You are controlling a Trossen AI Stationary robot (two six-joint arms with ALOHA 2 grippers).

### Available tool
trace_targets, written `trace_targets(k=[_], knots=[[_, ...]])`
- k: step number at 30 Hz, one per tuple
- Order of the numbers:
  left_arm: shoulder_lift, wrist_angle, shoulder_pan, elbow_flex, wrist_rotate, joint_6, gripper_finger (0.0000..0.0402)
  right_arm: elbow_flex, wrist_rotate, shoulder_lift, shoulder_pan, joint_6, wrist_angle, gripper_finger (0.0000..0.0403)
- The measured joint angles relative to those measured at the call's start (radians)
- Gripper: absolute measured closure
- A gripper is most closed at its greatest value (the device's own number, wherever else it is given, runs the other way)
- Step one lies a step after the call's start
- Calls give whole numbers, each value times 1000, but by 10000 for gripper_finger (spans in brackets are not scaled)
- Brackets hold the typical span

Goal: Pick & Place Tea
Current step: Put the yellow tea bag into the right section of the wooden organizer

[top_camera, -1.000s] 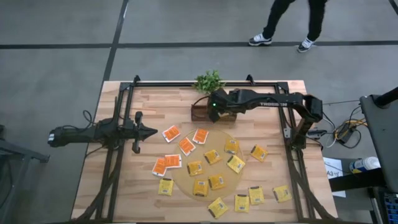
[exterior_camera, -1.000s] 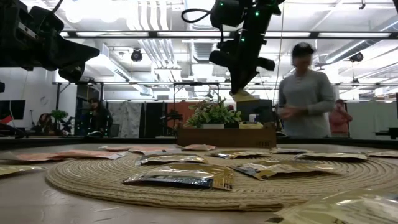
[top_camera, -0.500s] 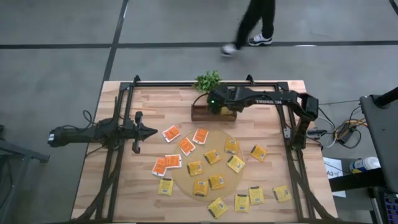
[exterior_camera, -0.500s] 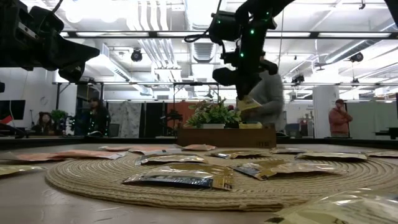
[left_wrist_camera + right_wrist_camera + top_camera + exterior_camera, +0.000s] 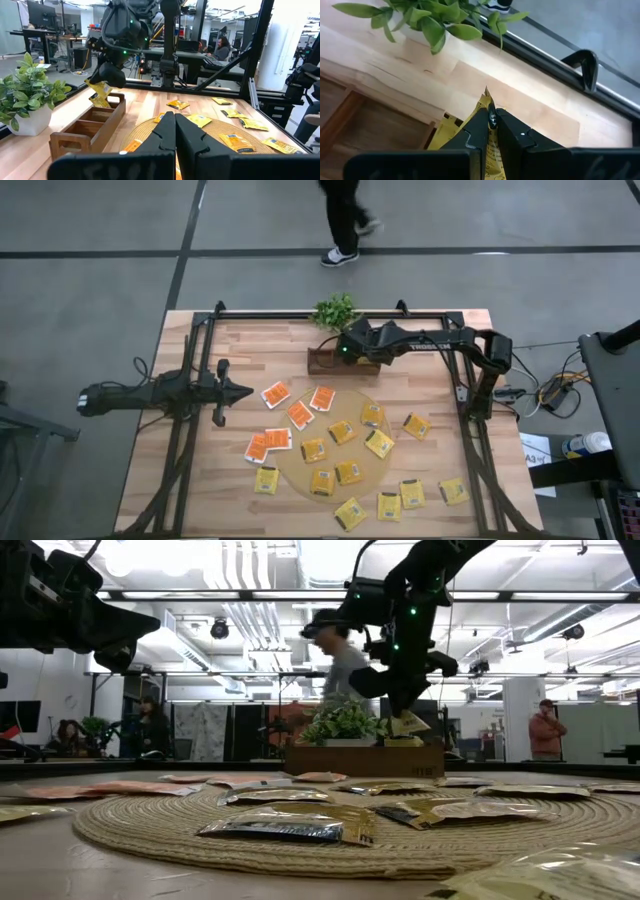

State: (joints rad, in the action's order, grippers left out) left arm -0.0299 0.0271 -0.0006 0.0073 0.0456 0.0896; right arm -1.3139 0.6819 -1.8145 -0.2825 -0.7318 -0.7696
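Right gripper (image 5: 107,80) hangs over the wooden box (image 5: 87,131) at the far edge of the table (image 5: 240,495), fingers pinched on one yellow packet (image 5: 100,92). The packet dangles tilted above the box's end compartment — not yet down inside, as far as the left wrist view shows. In the right wrist view the same packet (image 5: 485,137) sticks out between the dark fingers (image 5: 517,135), with the box rim below it.

A potted plant (image 5: 336,310) stands just behind the box, toward the table's far edge.

Round mat (image 5: 292,460) lies in front of the box. Yellow packets (image 5: 379,443) lie scattered on the mat and on the bare wood beyond it, away from the box; orange packets (image 5: 300,414) cluster on the mat's side nearer the left arm.

Left gripper (image 5: 245,391) waits well away from the box, beside the orange packets, fingers pressed together and holding nothing.

A person (image 5: 335,665) is in the room behind the box.
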Motion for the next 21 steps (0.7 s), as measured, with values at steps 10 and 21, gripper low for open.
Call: trace_targets(k=[10,21], knots=[[0,0,0,0,0,0,402,12,2,0,-4,-26,33,369],[0,0,0,0,0,0,402,12,-28,0,-7,-25,37,357]])
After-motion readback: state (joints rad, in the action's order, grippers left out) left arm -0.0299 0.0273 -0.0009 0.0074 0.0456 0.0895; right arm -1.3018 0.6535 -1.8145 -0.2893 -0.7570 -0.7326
